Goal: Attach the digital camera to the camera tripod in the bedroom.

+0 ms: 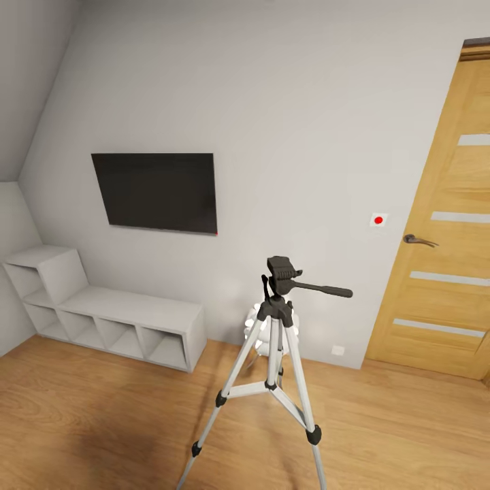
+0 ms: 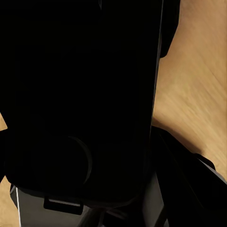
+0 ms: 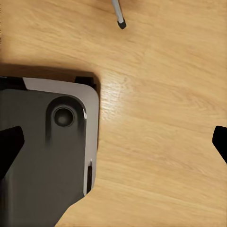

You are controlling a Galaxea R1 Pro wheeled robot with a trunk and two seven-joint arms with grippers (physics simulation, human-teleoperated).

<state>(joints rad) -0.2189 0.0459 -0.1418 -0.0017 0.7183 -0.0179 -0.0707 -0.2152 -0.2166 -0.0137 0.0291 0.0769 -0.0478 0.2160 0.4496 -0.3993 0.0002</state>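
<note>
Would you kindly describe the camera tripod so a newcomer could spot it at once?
Find the black wall TV and the oak door; the camera tripod stands on the wood floor between them. Unlike the white lamp behind it, it has silver legs and a black head with a long handle.

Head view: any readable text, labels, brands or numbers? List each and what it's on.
None readable in any view.
Wall plate beside the oak door: a plain red dot, no lettering.
Wall TV: blank black screen, a tiny red speck at its lower right corner, no brand visible.
Camera tripod: no markings visible on its black head.
Small white wall plate near the floor: blank.
</note>
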